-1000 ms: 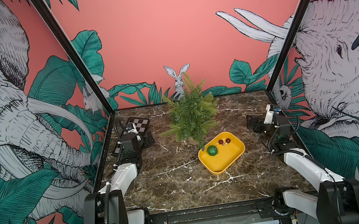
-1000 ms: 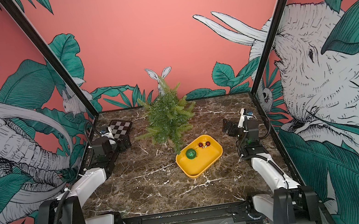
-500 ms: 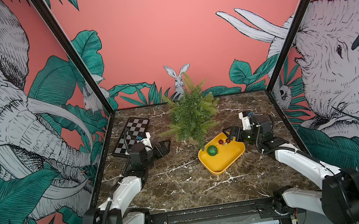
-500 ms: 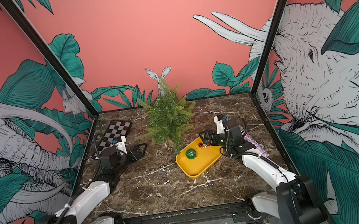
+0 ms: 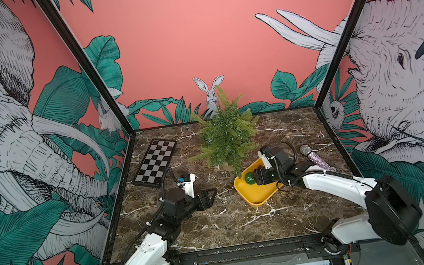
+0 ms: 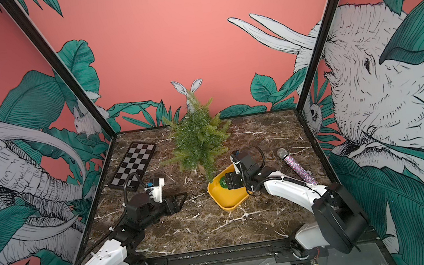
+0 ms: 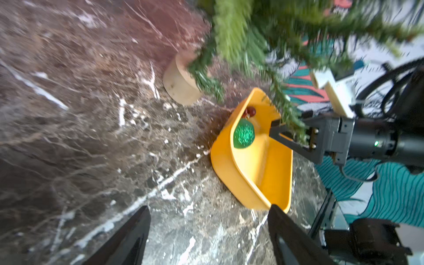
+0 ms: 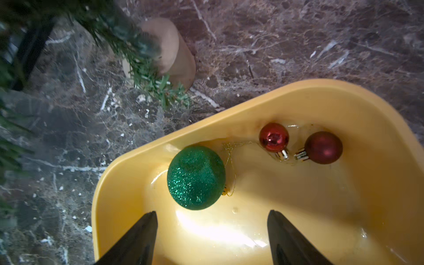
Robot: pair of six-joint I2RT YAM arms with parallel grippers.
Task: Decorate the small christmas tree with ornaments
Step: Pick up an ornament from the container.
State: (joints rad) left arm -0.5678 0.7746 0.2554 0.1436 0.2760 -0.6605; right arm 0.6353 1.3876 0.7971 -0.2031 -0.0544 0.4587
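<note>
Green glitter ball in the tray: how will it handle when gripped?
Probably rolls if nudged: the green ball is round and lies loose on the smooth floor of the tray. Glitter likely adds grip. Its thin gold thread looks floppy.

In both top views the right gripper (image 5: 256,178), over the yellow tray (image 5: 256,198), hides the two red balls (image 8: 273,137). Beside the tray, branches cover most of the tree's (image 5: 227,136) pot (image 5: 228,166).

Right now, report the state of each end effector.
Left end effector: open, holding nothing, above the brown marble tabletop.
Right end effector: open, holding nothing, over the yellow plastic tray, near the glittery green ball ornament.
</note>
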